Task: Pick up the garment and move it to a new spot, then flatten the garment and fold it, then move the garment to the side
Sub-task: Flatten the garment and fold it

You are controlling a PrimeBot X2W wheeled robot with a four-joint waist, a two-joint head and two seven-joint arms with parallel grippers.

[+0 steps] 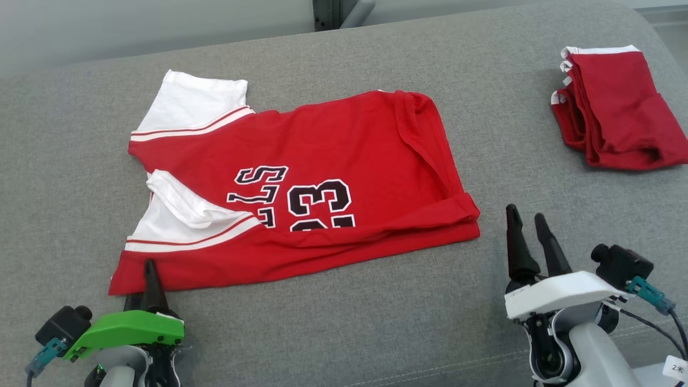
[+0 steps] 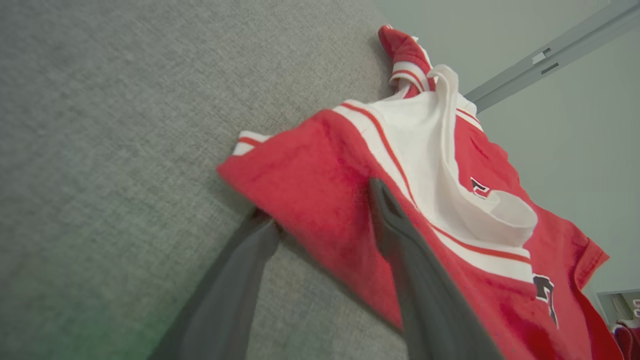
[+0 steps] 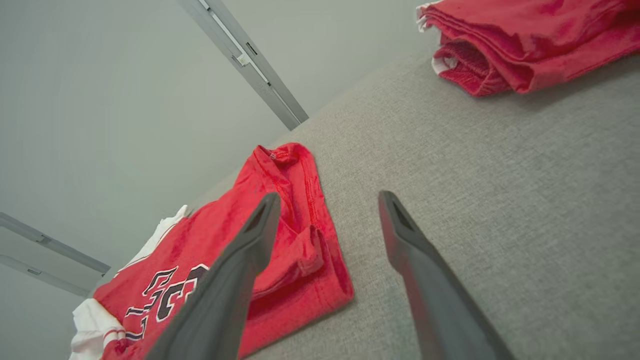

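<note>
Jersey first: the red garment lay part-folded on the grey cushion, white sleeves toward my left and the black number facing up. From the head camera I saw the left gripper at the near left corner of the hem. Only one dark finger stood clear there, so I couldn't judge the jaws from that view. The left wrist camera settled it. The fingers were spread apart, one lying over the red cloth and the other with its tip at the hem's edge on the cushion side, with nothing pinched. The right gripper stood wide open just beside the garment's right edge, over bare cushion. Its wrist camera showed the doubled layers at that edge more plainly than the head view did. A second pile of folded red clothes sat well apart at the far right.
</note>
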